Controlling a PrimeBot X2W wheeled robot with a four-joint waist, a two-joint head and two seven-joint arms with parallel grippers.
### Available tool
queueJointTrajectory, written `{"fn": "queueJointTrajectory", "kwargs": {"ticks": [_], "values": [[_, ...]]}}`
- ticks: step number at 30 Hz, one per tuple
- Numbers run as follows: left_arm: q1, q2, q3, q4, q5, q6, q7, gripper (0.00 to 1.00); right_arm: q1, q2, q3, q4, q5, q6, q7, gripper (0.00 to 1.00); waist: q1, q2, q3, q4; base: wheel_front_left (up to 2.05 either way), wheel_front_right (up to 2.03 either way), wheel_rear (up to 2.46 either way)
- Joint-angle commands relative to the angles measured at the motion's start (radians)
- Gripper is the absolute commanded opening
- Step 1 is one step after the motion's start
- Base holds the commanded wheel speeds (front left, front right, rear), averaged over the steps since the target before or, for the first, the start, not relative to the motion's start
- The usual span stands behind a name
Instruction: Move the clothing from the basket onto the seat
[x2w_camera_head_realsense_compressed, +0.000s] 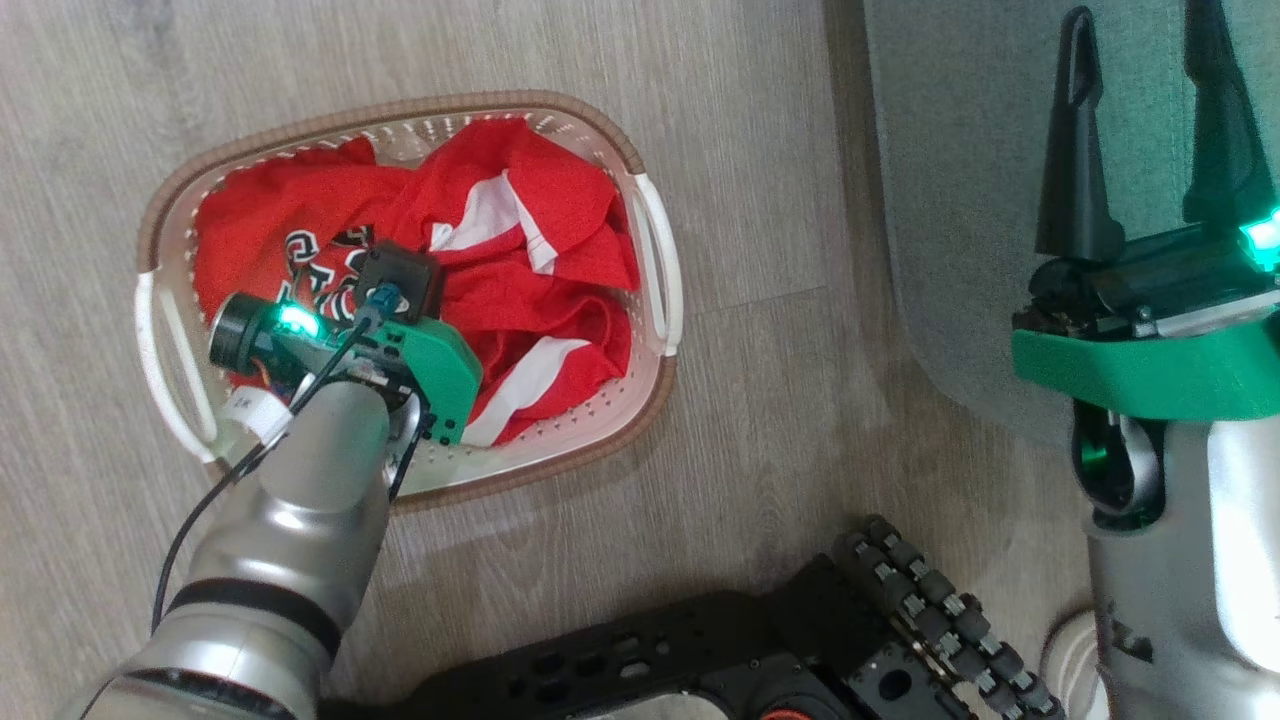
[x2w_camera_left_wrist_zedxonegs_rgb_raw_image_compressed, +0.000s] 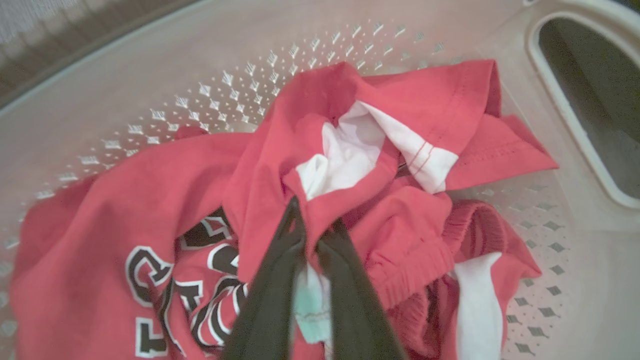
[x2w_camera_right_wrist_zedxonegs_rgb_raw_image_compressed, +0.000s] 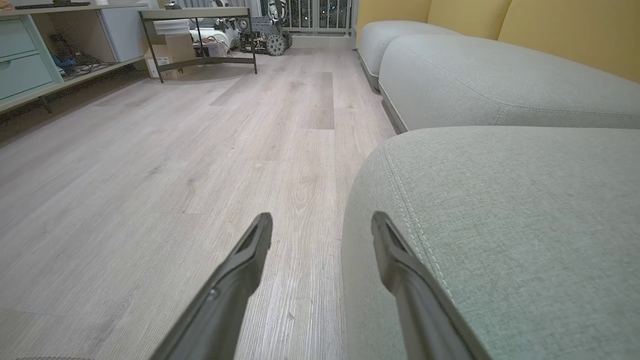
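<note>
The red clothing (x2w_camera_head_realsense_compressed: 520, 230) with white trim and black-and-white lettering lies crumpled in the white basket (x2w_camera_head_realsense_compressed: 655, 265) on the floor. My left gripper (x2w_camera_left_wrist_zedxonegs_rgb_raw_image_compressed: 315, 225) points down into the basket, its two dark fingers shut on a raised fold of the red clothing (x2w_camera_left_wrist_zedxonegs_rgb_raw_image_compressed: 350, 200). In the head view the left wrist (x2w_camera_head_realsense_compressed: 400, 330) covers the fingers. At the right, the grey-green seat (x2w_camera_head_realsense_compressed: 960, 200) lies beside the basket. My right gripper (x2w_camera_head_realsense_compressed: 1145, 130) hovers over the seat's edge, open and holding nothing; its fingers (x2w_camera_right_wrist_zedxonegs_rgb_raw_image_compressed: 250, 250) straddle the border between floor and seat (x2w_camera_right_wrist_zedxonegs_rgb_raw_image_compressed: 500, 225).
The basket stands on pale wood floor (x2w_camera_head_realsense_compressed: 760, 420). My dark wheeled base (x2w_camera_head_realsense_compressed: 760, 650) sits at the bottom of the head view. More grey cushions (x2w_camera_right_wrist_zedxonegs_rgb_raw_image_compressed: 450, 65) with yellow backs extend along the sofa; a low table (x2w_camera_right_wrist_zedxonegs_rgb_raw_image_compressed: 200, 30) and shelving (x2w_camera_right_wrist_zedxonegs_rgb_raw_image_compressed: 30, 55) stand far across the room.
</note>
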Motion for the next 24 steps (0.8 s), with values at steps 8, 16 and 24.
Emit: {"fn": "queueJointTrajectory", "kwargs": {"ticks": [8, 16, 24], "values": [[0.090, 0.005, 0.023, -0.149, -0.042, -0.017, -0.012, 0.00, 0.014, -0.008, 0.024, 0.007, 0.006, 0.000, -0.006, 1.00, -0.0001, 0.0001, -0.090, 0.036, 0.00, 0.00, 0.00], [0.195, 0.017, 0.039, -0.320, -0.060, -0.038, -0.012, 0.00, 0.038, -0.008, 0.033, 0.074, 0.004, 0.000, -0.006, 1.00, -0.0001, 0.0001, -0.249, 0.065, 0.00, 0.00, 0.00], [0.324, 0.015, 0.052, -0.488, -0.077, -0.067, -0.012, 0.00, 0.109, -0.008, 0.031, 0.174, 0.004, 0.000, -0.006, 1.00, -0.0001, 0.0001, -0.491, 0.100, 0.00, 0.00, 0.00]]}}
